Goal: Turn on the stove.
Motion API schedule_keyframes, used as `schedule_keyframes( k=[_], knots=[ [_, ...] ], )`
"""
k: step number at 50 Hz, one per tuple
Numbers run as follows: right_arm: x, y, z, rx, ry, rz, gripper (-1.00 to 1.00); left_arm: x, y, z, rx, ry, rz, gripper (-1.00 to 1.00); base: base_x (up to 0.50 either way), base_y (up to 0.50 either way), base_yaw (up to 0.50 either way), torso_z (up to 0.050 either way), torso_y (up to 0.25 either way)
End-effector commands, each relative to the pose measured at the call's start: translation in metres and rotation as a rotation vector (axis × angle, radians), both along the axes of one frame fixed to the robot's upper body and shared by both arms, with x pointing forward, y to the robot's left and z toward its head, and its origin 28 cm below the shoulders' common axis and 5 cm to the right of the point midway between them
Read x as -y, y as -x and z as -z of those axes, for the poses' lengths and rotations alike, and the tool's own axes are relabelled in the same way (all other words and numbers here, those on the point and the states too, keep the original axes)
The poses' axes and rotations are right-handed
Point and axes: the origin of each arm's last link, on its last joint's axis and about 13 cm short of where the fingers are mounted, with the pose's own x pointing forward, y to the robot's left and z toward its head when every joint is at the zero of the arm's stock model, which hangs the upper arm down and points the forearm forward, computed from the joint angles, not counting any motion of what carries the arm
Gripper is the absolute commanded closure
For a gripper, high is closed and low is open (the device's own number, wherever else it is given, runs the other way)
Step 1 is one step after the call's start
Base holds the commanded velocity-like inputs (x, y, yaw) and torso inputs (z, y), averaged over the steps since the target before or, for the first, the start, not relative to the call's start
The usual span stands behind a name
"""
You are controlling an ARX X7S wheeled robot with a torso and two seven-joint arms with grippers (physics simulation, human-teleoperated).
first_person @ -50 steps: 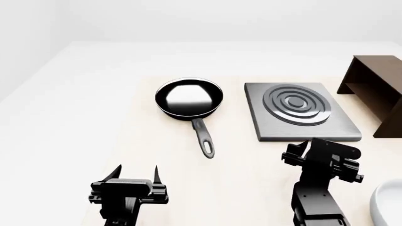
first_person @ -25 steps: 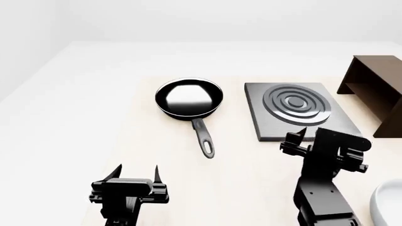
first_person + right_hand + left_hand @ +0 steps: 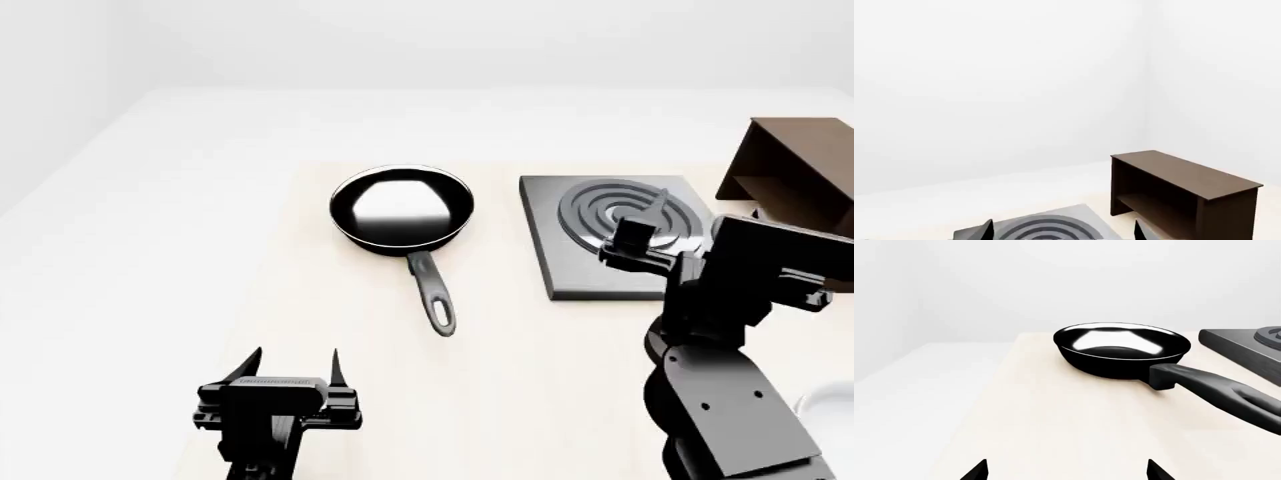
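The stove (image 3: 577, 255) is a grey square plate with a dark ring burner (image 3: 601, 215), right of centre on the table. Its knob is partly hidden. My right gripper (image 3: 687, 215) is open and empty. It hangs above the front right part of the plate and covers it. In the right wrist view the burner rings (image 3: 1047, 225) lie just below the open right gripper (image 3: 1062, 231). My left gripper (image 3: 294, 360) is open and empty above the table's near left. It is also open in the left wrist view (image 3: 1066, 470), where the stove's edge (image 3: 1234, 342) shows.
A black frying pan (image 3: 400, 205) sits left of the stove, handle toward me; it also shows in the left wrist view (image 3: 1121, 347). A dark brown wooden shelf (image 3: 801, 185) stands right of the stove, and shows in the right wrist view (image 3: 1181, 190). The light table (image 3: 534, 380) ends at the left.
My right arm has risen and moved forward from in front of the stove to above its front right part. The left arm has not moved.
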Motion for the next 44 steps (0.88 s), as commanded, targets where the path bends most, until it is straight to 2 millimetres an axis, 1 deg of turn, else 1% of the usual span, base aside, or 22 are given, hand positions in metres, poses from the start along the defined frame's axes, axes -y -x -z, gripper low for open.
schedule_keyframes(
  k=[1, 3, 4, 8, 17, 22, 26, 31, 35, 39, 44],
  knots=[
    [-0.007, 0.021, -0.033, 0.150, 0.042, -0.053, -1.00, 0.001, -0.001, 0.000, 0.001, 0.001, -0.001, -1.00, 0.00, 0.00, 0.00, 0.000, 0.000],
    [-0.008, 0.024, -0.035, 0.165, 0.046, -0.061, -1.00, 0.001, -0.001, 0.001, 0.001, 0.000, -0.001, -1.00, 0.00, 0.00, 0.00, 0.000, 0.000],
    [-0.011, 0.031, -0.043, 0.221, 0.036, -0.106, -1.00, 0.000, -0.001, 0.000, 0.001, 0.000, -0.001, -1.00, 0.00, 0.00, 0.00, 0.000, 0.000],
    [-0.016, 0.044, -0.054, 0.276, 0.019, -0.180, -1.00, 0.000, -0.002, 0.000, 0.002, -0.001, -0.002, -1.00, 0.00, 0.00, 0.00, 0.000, 0.000],
    [-0.021, 0.055, -0.065, 0.352, 0.062, -0.229, -1.00, 0.000, -0.003, 0.001, 0.002, -0.002, -0.003, -1.00, 0.00, 0.00, 0.00, 0.000, 0.000],
    [-0.022, 0.061, -0.075, 0.401, 0.087, -0.244, -1.00, 0.001, -0.003, 0.001, 0.002, -0.003, -0.003, -1.00, 0.00, 0.00, 0.00, 0.000, 0.000],
    [-0.023, 0.069, -0.089, 0.454, 0.097, -0.266, -1.00, 0.001, -0.003, 0.000, 0.002, -0.003, -0.002, -1.00, 0.00, 0.00, 0.00, 0.000, 0.000],
    [-0.021, 0.079, -0.114, 0.562, 0.113, -0.266, -1.00, 0.001, -0.004, 0.000, 0.003, -0.003, -0.003, -1.00, 0.00, 0.00, 0.00, 0.000, 0.000],
    [-0.020, 0.086, -0.126, 0.604, 0.112, -0.274, -1.00, 0.002, -0.005, 0.001, 0.003, -0.004, -0.002, -1.00, 0.00, 0.00, 0.00, 0.000, 0.000],
    [-0.018, 0.096, -0.144, 0.669, 0.106, -0.282, -1.00, 0.002, -0.007, 0.001, 0.002, -0.005, -0.003, -1.00, 0.00, 0.00, 0.00, 0.000, 0.000],
    [-0.017, 0.099, -0.161, 0.708, 0.099, -0.294, -1.00, 0.002, -0.008, 0.003, 0.003, -0.006, -0.004, -1.00, 0.00, 0.00, 0.00, 0.000, 0.000]
  ],
)
